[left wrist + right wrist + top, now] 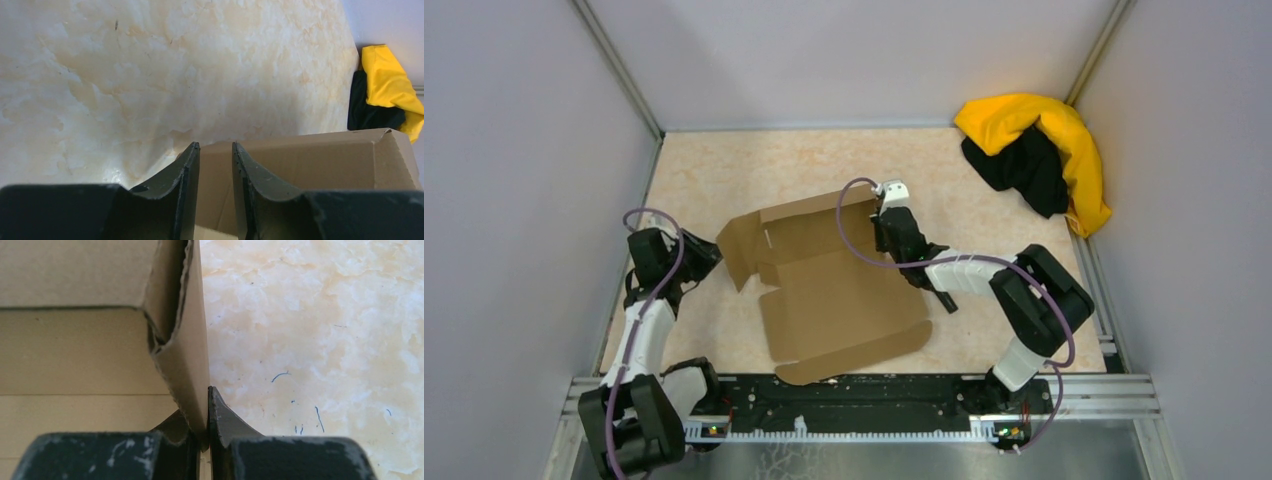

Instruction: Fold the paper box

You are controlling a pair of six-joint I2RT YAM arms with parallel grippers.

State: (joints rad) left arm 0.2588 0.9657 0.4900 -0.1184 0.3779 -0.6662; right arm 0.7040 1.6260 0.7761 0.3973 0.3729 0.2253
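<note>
The paper box (pixel 844 290) lay half-formed at mid-table (pixel 724 170), its right wall (pixel 192 340) pinched upright by the right gripper (pixel 202 410) to hold the crease, while the left gripper (pixel 215 146), fingers slightly spread and clamping nothing, stood at the left flap (pixel 739 250), apparently positioned to raise it.

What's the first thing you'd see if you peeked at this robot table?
A big brown paper box, half folded, lies in the middle of the table, and the right gripper pinches its raised right wall. The left gripper is open at the box's left flap. A bright yellow-and-black cloth heap sits in the far right corner.
</note>
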